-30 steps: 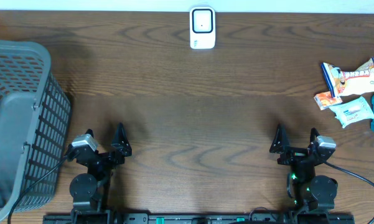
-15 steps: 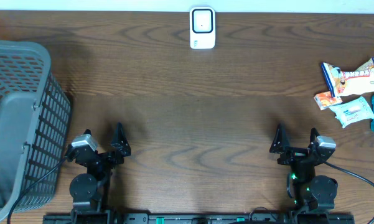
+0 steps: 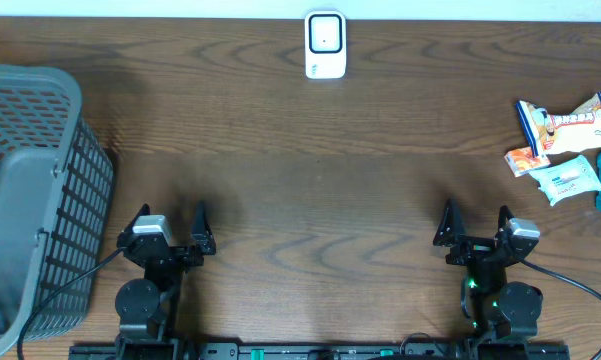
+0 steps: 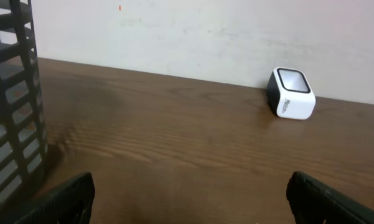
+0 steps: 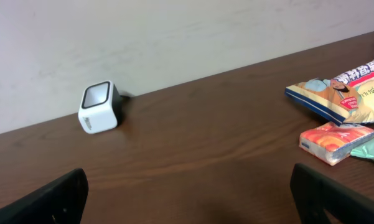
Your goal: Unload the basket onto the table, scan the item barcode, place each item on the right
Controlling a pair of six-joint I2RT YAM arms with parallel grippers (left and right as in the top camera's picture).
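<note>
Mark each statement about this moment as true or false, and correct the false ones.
1. The scanner stands at the far edge of the table, near its middle. True.
2. The right gripper is shut on a snack bag. False: it is open and holds nothing; the snack bag lies on the table at the right.
3. The basket sits at the left side of the table. True.
4. The orange packet is inside the basket. False: the orange packet lies on the table at the right, next to the snack bag.
5. The left gripper is open and holds nothing. True.
</note>
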